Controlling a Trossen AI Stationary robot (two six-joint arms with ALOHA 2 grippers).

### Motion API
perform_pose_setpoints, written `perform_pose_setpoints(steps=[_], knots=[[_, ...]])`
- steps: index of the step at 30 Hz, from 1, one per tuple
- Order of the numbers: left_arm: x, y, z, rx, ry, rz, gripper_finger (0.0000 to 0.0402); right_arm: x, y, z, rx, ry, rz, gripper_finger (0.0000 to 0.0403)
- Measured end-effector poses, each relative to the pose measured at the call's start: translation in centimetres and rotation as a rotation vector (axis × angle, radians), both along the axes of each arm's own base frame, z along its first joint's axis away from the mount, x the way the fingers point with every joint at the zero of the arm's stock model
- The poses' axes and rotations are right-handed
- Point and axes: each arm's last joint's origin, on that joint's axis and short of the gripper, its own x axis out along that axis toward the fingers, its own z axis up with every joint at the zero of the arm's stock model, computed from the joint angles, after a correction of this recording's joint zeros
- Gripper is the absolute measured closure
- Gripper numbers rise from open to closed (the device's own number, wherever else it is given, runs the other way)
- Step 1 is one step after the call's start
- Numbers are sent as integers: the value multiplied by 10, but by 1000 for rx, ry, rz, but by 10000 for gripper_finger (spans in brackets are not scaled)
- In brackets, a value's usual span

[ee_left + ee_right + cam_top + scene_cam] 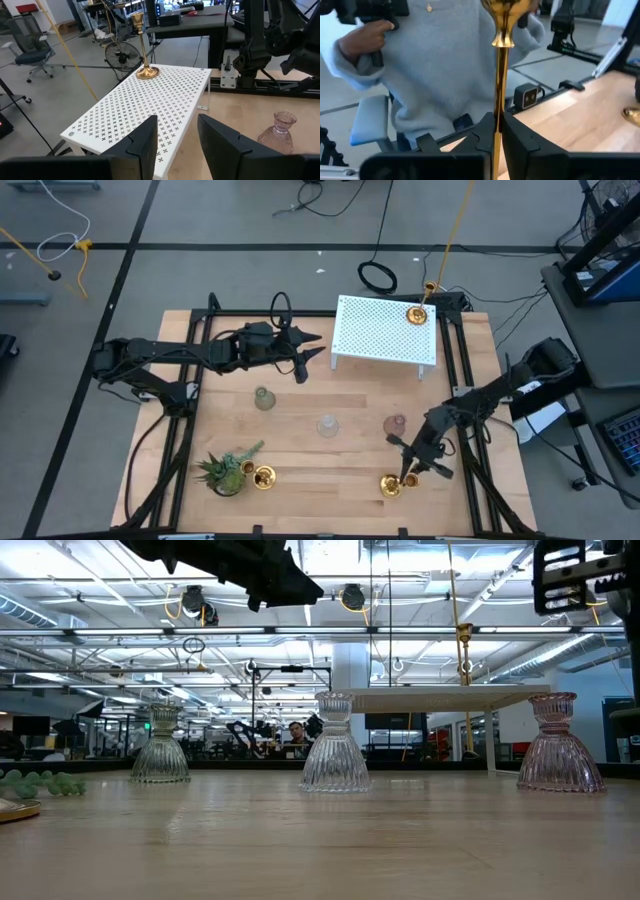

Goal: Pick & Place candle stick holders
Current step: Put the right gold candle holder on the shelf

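Clerk: High view, stock count. One brass holder (416, 314) stands on the white perforated shelf (370, 330). Five remain on the table (330, 460): three glass ones, greenish (263, 398), clear (327, 425), pinkish (396, 424), plus two brass.

Checker: Which brass piece is in hand?

Clerk: The near-right brass holder (391, 484). Right gripper (498, 131) is clamped on its thin stem, which runs upright between the fingers. Second brass holder (263, 476) sits beside the potted plant (226, 470).

Checker: Left gripper (177, 137)?

Clerk: Fingers part-open, empty, hovering near the shelf.
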Motion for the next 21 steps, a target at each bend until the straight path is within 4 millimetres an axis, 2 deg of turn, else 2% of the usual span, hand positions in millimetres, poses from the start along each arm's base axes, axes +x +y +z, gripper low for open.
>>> perform_pose_setpoints(steps=[4,9,16,19,21], knots=[[0,0,0,0,0,0,254,1,-1,4,17,-48,12,382],[0,0,0,0,0,0,254,5,-10,10,31,-91,-41,395],[0,-2,0,-5,-1,-6,254,8,-30,37,134,-89,-163,391],[1,-6,0,5,2,-22,254,12,-38,58,110,-189,-213,392],[2,-9,0,23,8,-34,254,19,-45,71,87,-242,-326,393]])
